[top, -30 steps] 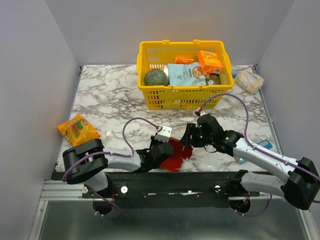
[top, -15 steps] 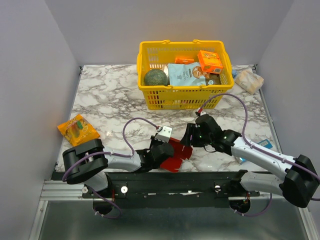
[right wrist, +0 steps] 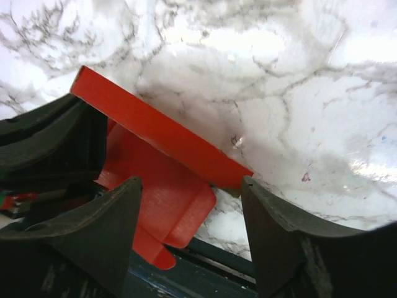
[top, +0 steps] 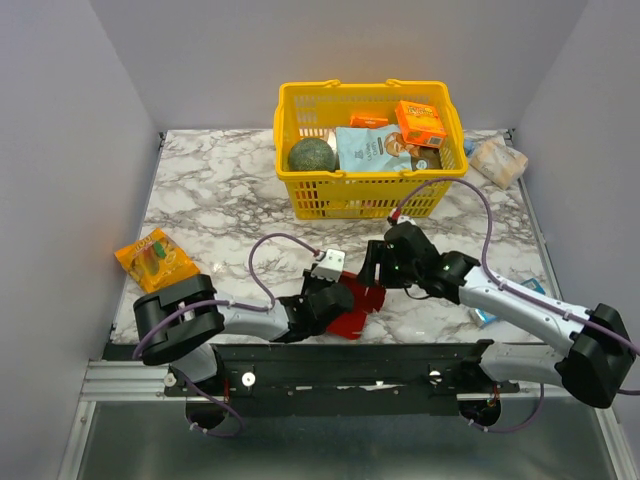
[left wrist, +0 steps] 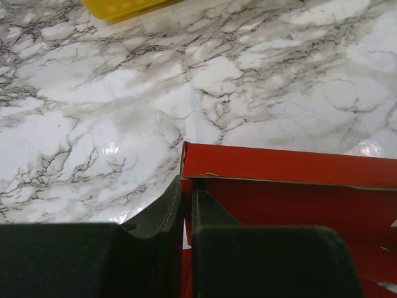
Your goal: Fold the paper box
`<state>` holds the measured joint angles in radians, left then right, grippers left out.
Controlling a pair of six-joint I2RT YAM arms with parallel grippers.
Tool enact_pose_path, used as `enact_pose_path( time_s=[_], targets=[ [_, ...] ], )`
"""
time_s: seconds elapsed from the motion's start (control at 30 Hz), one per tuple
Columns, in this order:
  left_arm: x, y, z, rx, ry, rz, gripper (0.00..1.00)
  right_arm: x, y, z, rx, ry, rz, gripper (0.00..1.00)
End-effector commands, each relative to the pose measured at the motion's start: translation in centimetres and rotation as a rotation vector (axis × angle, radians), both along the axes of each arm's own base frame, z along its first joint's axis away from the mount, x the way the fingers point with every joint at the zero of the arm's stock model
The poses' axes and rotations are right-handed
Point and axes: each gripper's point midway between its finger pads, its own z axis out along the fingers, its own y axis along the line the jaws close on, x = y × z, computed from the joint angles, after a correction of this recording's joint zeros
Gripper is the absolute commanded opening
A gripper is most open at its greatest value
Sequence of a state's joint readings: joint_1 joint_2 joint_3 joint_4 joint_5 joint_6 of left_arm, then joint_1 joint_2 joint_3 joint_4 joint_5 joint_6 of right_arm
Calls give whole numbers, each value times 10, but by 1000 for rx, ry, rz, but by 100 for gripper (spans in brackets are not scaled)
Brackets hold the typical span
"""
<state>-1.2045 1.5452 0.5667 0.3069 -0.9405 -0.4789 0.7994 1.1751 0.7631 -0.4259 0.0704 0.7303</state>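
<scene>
Edgewise in left end effector (left wrist: 186, 187), paper box (left wrist: 291, 186)

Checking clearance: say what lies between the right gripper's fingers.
In the right wrist view, the paper box and marble table lie between the fingers of the open right gripper.

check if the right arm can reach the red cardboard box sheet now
Likely yes: the open right gripper straddles a raised flap of the red cardboard box sheet, nothing between; the left gripper pinches another edge.
</scene>
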Motion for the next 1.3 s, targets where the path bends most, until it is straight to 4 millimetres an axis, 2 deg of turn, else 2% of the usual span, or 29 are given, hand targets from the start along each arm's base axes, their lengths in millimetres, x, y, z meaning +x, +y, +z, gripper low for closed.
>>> enact_pose_path(
  time_s=[0.0, 0.17, 0.2, 0.23, 0.27, 0.3, 0.5, 0.7, 0.73, 0.8, 0.83, 0.9, 0.93, 1.27],
  targets=[
    [17, 18, 7, -17, -55, 160, 0, 20, -13, 22, -98, -98, -48, 76],
    [21, 23, 7, -77, -46, 188, 0, 21, -27, 9, -121, -121, -58, 78],
    [21, 24, 6, -79, -42, 188, 0, 15, -29, -2, -110, -98, -40, 77],
    [20, 25, 6, -84, -40, 190, 0, 13, -29, -7, -100, -103, -17, 72],
    [19, 27, 4, -87, -37, 192, 0, 17, -22, 1, -46, -144, -5, 70],
    [19, 27, 3, -90, -34, 189, 0, 14, -19, 0, -20, -143, 15, 68],
    [16, 31, 4, -110, -37, 184, 0, 16, -20, -26, -48, -125, 21, 51],
    [13, 33, 5, -131, -52, 132, 0, 34, -20, -33, -63, -134, -2, 37],
    [13, 30, 11, -167, -66, 128, 0, 37, -23, -39, -79, -122, -9, 35],
    [10, 33, 8, -170, -65, 104, 0, 42, -24, -43, -83, -112, -18, 29],
    [11, 29, 15, -207, -79, 94, 0, 45, -27, -46, -90, -106, -24, 25],
    [7, 29, 12, -204, -75, 53, 0, 50, -26, -52, -81, -102, -20, 25],
    [8, 25, 19, -238, -91, 36, 0, 51, -26, -54, -70, -94, -9, 25],
    [-3, 12, 16, -236, -94, -128, 0, 71, -1, -53, -1, -132, 62, 25]
  ],
)
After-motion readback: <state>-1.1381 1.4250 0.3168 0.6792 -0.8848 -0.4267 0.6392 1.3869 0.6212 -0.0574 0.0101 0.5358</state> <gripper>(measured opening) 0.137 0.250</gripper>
